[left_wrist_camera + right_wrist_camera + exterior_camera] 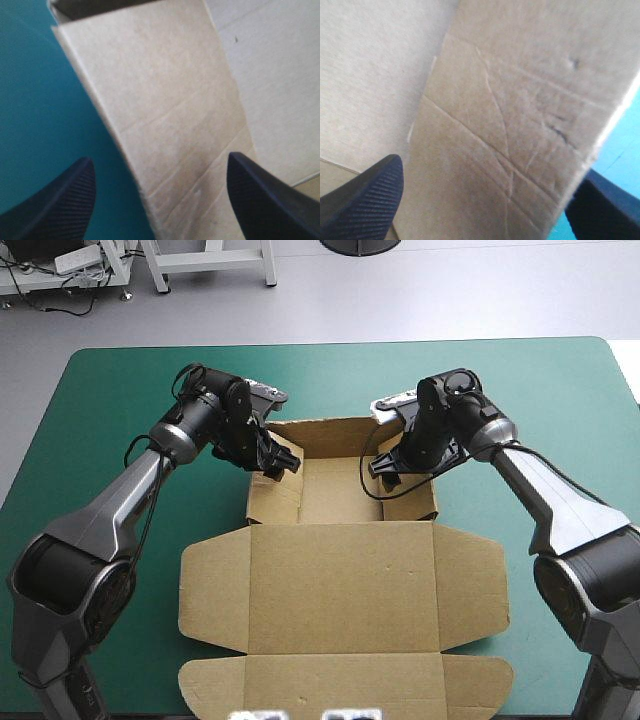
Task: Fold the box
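Evidently set for the side walls: the left tool (pixel 281 462) and the right tool (pixel 386 468) both stand wide apart, gripping nothing.
A brown cardboard box (pixel 345 585) lies mid-way across the teal-green covered counter (pixel 120 400). Its tray part is toward the far edge with walls raised, and its broad lid panel (pixel 340 570) lies flat toward the near edge. The left tool straddles the left side wall (pixel 165 115), one black finger (pixel 65 200) outside over the cover and the other inside the tray. The right tool sits likewise astride the right side wall (pixel 520 125). Each wall stands between spread fingers, probably so it can be steadied upright or its flap pressed down into the tray.
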Robot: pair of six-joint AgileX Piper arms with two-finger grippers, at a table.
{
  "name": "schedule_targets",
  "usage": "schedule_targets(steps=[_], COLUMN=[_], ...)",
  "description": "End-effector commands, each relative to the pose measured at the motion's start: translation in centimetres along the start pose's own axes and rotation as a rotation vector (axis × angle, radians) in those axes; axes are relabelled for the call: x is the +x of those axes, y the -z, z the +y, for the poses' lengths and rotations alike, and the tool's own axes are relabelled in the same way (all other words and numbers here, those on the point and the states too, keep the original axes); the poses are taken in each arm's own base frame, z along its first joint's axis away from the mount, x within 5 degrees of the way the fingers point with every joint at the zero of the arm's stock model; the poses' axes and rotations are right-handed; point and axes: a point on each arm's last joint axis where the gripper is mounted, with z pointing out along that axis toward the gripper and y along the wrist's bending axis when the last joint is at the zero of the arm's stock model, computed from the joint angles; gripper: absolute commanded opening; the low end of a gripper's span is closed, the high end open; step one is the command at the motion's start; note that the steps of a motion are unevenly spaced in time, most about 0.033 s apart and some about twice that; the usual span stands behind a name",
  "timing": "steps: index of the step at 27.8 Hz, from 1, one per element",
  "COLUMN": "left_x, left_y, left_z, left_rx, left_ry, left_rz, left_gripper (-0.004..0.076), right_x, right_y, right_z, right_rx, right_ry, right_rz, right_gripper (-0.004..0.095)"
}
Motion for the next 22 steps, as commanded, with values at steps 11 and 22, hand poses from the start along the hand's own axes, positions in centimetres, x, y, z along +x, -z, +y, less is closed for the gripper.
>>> schedule_targets(steps=[11, 22], left_x=[1.5, 4.5], left_y=[14.2, 17.9], left_z=[1.0, 7.8], left_rx=[-0.135, -0.203], left_ry=[-0.003, 0.183], left_rz=[-0.351, -0.412], left_gripper=[0.053, 0.0494], right_x=[2.1, 3.3], right_y=[13.3, 15.5], right_z=[0.2, 0.0], right_rx=[0.048, 0.087], right_ry=[0.063, 0.08], right_rz=[-0.335, -0.389], right_gripper=[0.079, 0.079])
